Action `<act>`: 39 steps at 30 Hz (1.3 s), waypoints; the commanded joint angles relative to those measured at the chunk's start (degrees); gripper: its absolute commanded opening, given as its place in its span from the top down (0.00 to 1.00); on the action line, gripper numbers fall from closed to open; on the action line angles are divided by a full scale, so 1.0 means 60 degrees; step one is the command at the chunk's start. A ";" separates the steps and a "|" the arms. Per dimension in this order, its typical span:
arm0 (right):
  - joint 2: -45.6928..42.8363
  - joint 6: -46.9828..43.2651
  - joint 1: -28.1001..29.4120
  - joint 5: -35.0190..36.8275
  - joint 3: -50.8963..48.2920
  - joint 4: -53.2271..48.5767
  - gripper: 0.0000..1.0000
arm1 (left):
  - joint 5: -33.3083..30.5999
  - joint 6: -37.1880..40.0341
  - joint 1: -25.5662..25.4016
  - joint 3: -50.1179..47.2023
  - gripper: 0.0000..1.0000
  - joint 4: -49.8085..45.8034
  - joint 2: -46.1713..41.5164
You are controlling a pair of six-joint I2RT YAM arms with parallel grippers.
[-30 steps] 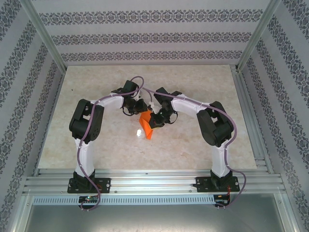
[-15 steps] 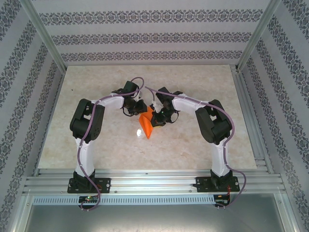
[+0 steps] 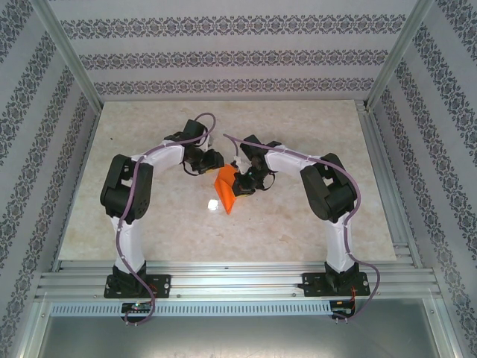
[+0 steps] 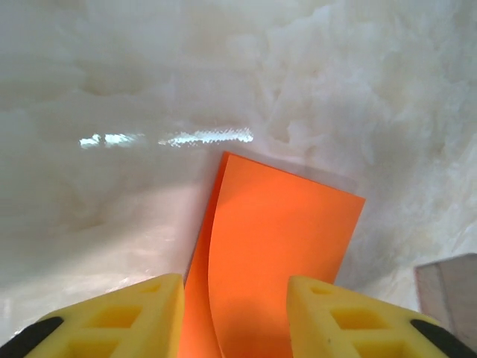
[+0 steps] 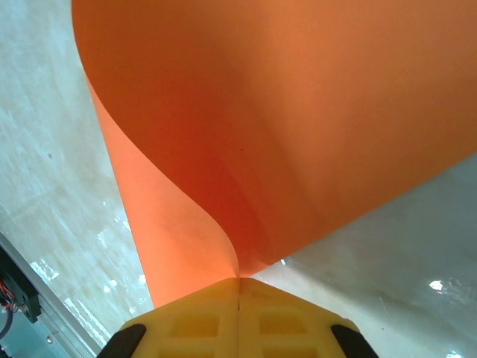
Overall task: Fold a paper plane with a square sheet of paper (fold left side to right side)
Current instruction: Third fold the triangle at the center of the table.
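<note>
The square sheet of paper is bright orange and lies doubled over in a loose curl at the table's middle, not in a paper plane shape. My right gripper is at its right side; in the right wrist view the yellow fingers are pressed together, shut on the paper's edge, where both layers meet. My left gripper hovers just behind the sheet's far left corner. In the left wrist view the left gripper is open, and the curved paper lies below the gap, untouched.
The pale marbled tabletop has free room all round the paper. Patterned walls and metal posts enclose it, and aluminium rails run along the near edge. A bright glare spot sits beside the paper.
The left gripper has opened, let go of the paper and drawn back a little to the far left, its elbow swinging left. The right gripper stays shut on the paper.
</note>
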 commanded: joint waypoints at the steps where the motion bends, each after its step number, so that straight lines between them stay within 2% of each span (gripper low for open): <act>1: 0.0132 0.0024 -0.0050 -0.0137 -0.0024 0.0135 0.95 | 0.0139 0.0582 0.0130 0.0222 0.69 -0.0176 -0.0519; 5: 0.0155 0.0034 -0.0050 -0.0123 0.0027 0.0094 0.94 | 0.1366 0.0366 0.0041 0.0331 0.80 0.0662 0.0008; 10: 0.0172 0.0102 -0.0035 -0.0117 0.0042 0.0094 0.94 | 0.1728 0.0326 -0.0064 0.0887 0.84 0.0798 0.0819; 22: 0.0177 0.0097 -0.0028 0.0038 0.0261 -0.0035 0.94 | 0.1314 0.0636 -0.0147 0.1039 0.86 0.0468 0.1843; 39: 0.0479 0.0112 -0.0079 0.0302 0.0583 -0.0092 0.94 | 0.0829 0.0826 -0.0190 0.0987 0.87 0.0141 0.2008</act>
